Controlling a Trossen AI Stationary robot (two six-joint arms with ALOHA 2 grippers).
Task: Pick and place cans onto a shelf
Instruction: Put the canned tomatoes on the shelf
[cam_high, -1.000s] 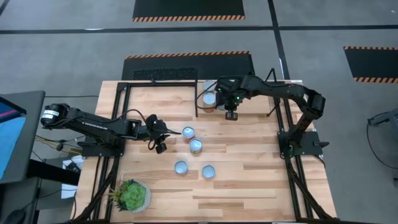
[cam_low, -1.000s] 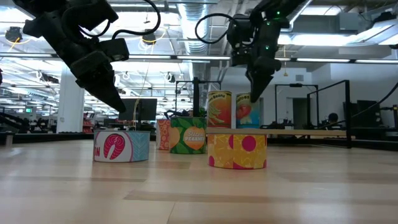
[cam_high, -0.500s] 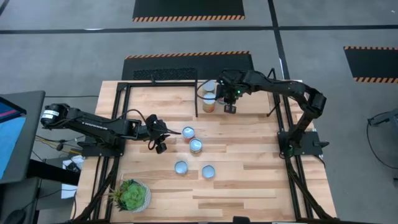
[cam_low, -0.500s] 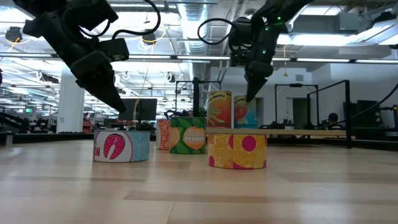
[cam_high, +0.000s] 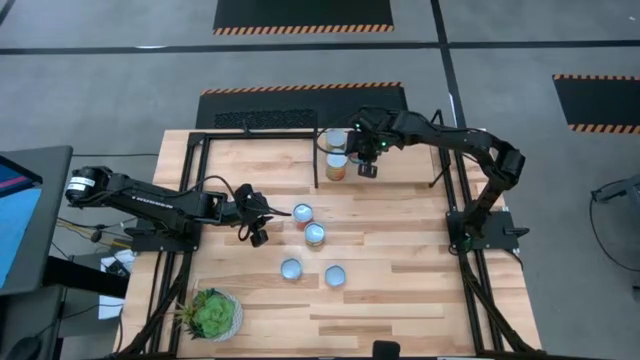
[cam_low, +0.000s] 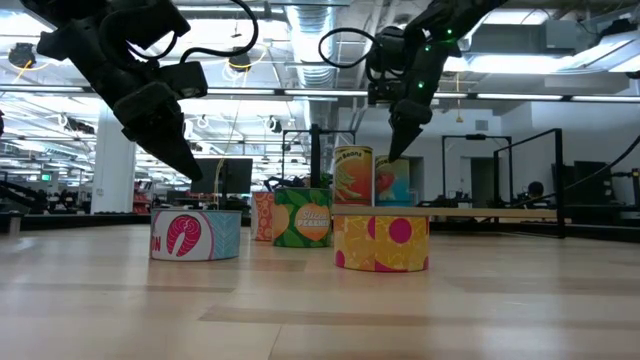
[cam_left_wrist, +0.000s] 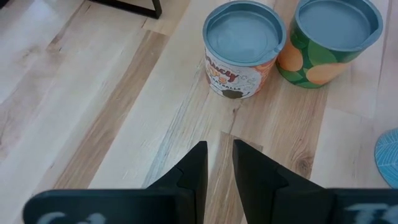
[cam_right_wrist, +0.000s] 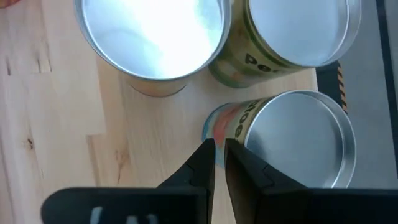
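Right pincer (cam_high: 367, 170) hovers pressed nearly together beside three cans (cam_high: 337, 152) on the shelf (cam_high: 400, 172). Left pincer (cam_high: 259, 238), narrow gap, empty, near four cans (cam_high: 314, 234) on bench (cam_high: 400, 280).

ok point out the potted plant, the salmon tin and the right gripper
potted plant (cam_high: 211, 314), high view, on its leaves
salmon tin (cam_low: 195, 235), low view, on its side label
right gripper (cam_high: 367, 171), high view, at its tip

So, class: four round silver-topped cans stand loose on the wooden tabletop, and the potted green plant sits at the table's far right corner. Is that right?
Not quite. The four loose cans are there, but the high view shows the potted green plant at the wooden tabletop's near left corner, not the far right.
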